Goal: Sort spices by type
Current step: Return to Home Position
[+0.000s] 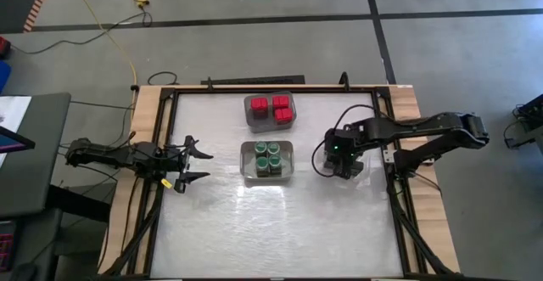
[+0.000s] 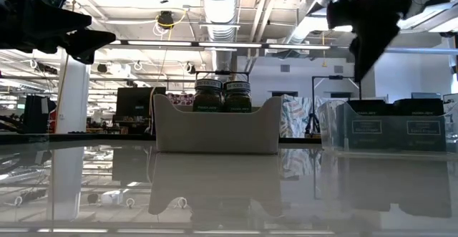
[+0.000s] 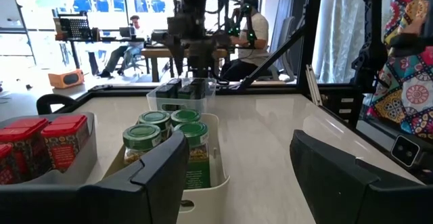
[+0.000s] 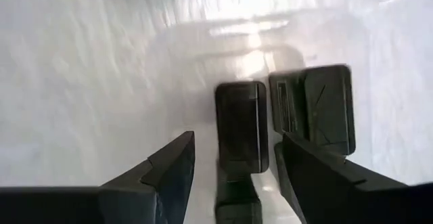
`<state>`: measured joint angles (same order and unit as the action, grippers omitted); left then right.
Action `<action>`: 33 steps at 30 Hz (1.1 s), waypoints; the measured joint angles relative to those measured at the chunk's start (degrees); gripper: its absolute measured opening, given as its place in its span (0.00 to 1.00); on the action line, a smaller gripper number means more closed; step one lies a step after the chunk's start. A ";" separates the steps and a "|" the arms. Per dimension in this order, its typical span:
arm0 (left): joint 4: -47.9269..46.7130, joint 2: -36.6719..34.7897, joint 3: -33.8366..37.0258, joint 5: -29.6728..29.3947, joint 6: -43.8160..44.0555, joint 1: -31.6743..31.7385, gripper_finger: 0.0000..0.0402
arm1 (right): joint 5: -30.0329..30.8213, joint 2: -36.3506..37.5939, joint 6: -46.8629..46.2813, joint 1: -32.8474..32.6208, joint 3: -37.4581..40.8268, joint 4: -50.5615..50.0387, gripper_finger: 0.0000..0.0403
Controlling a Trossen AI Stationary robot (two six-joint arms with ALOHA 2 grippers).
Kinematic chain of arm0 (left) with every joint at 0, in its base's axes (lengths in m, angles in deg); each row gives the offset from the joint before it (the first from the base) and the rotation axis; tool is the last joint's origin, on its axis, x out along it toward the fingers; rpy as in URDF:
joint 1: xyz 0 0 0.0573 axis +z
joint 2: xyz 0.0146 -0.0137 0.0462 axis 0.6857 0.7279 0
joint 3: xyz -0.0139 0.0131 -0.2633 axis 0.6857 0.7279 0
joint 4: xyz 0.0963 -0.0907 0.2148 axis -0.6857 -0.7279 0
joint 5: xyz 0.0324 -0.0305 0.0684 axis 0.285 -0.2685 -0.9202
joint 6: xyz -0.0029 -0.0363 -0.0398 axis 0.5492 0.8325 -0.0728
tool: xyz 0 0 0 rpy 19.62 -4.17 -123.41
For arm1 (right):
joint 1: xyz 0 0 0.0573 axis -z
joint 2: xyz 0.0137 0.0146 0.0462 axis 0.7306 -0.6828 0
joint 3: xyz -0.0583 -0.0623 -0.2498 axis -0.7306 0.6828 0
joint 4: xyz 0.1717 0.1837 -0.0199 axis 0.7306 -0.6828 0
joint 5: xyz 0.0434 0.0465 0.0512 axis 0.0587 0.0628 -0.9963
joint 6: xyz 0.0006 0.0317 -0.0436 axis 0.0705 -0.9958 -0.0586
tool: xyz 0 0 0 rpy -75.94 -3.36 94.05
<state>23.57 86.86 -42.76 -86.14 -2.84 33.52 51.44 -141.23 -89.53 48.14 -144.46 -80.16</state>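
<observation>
Several dark rectangular tins [image 4: 241, 126] lie under the wide-spread right gripper [image 4: 235, 143]; left gripper [image 1: 206, 165] gapes equally wide.

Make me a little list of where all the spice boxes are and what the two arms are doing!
Red tins: in the grey bin
Green jars: in the white bin
Black tins: in the clear bin
Left gripper: open, empty, beside the white bin
Right gripper: open, empty, above the black tins
</observation>
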 joint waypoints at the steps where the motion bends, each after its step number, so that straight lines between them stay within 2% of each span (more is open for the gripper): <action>1: 0.00 0.00 0.01 -0.02 0.00 0.01 0.61 | 0.00 0.97 -0.84 -0.14 0.00 1.05 0.62; 6: 0.00 0.02 0.02 -0.01 0.01 -0.01 0.61 | 0.03 3.56 -2.38 -0.10 -0.01 10.33 0.62; 11: 0.00 0.02 0.01 -0.01 0.01 0.00 0.61 | 0.02 -0.48 1.03 1.03 -0.33 19.41 0.62; 19: 0.00 0.02 -0.01 0.00 0.00 0.01 0.61 | 0.03 -13.60 7.56 2.33 -7.91 15.10 0.62; 25: 0.00 0.02 -0.01 0.00 0.00 0.00 0.61 | 0.04 -23.19 13.95 3.26 -15.65 6.96 0.62; 33: 0.00 0.00 -0.01 0.00 0.00 0.01 0.61 | 0.11 -31.77 17.81 3.34 -20.74 2.10 0.62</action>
<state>23.57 86.86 -42.76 -86.14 -2.84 33.53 51.55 -173.00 -71.72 51.48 -165.20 -78.05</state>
